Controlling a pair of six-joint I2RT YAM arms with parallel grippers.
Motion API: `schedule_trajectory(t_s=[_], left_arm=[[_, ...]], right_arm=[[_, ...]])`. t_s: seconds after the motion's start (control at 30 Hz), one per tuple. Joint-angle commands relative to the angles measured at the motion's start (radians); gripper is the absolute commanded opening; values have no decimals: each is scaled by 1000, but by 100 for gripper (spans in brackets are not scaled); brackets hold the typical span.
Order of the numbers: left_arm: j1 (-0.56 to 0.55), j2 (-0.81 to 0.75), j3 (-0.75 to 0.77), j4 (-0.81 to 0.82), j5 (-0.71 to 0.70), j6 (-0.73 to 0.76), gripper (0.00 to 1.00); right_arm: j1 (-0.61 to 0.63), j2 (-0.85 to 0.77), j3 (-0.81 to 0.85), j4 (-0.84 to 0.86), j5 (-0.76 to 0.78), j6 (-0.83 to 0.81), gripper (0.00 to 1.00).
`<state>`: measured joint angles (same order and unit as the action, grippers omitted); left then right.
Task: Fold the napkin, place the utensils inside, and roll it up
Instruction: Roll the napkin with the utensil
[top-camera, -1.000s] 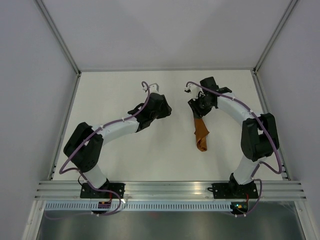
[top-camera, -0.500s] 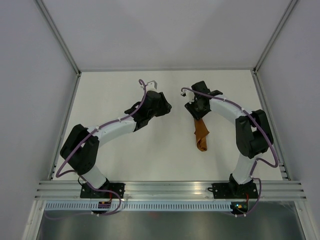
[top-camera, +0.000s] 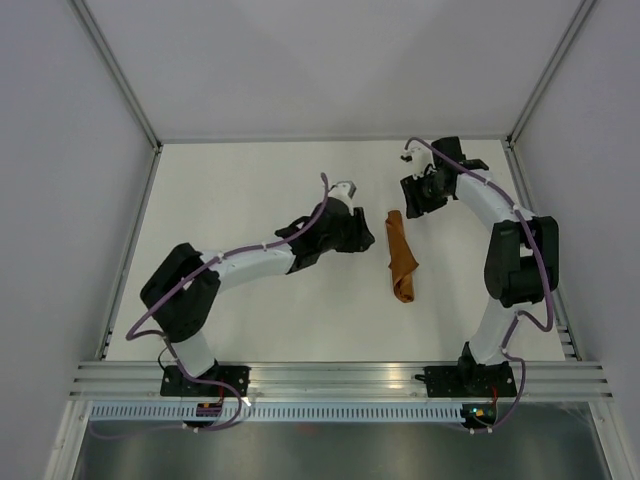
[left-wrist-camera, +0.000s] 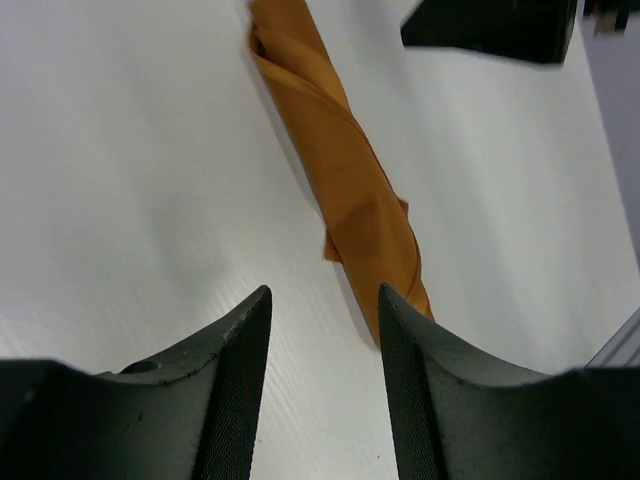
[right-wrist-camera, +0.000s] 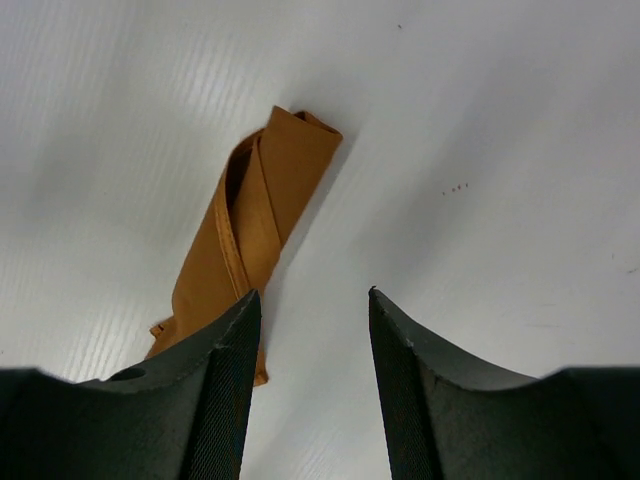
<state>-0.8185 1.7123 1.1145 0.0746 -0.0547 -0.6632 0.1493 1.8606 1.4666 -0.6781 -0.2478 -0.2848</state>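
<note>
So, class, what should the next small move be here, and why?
Probably lower the left gripper to the napkin: it lies rolled on the table, and this gripper and the right gripper both stand open, holding nothing.

The rust-orange napkin (top-camera: 402, 258) is lying rolled into a narrow, tight tube, resting flat on the white table (top-camera: 240, 180) just right of centre. It's running far to near, its layers spiralling around it, one small corner poking out sideways.
</note>
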Motion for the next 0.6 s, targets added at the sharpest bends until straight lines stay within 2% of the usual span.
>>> schedule_trajectory(t_s=[0.0, 0.07, 0.3, 0.4, 0.57], left_arm=[[-97, 64, 80, -25, -40, 117, 53], [-135, 122, 169, -67, -78, 171, 54], [-312, 372, 556, -379, -399, 319, 54], [-376, 496, 752, -496, -554, 427, 55], [-416, 612, 870, -598, -669, 511, 58]], right_arm=[[-63, -35, -9, -63, -131, -5, 54], [-118, -52, -23, -67, -139, -14, 54], [-238, -44, -23, -75, -211, -30, 53], [-281, -21, -6, -83, -241, -36, 52], [-326, 8, 44, -116, -306, -43, 52]])
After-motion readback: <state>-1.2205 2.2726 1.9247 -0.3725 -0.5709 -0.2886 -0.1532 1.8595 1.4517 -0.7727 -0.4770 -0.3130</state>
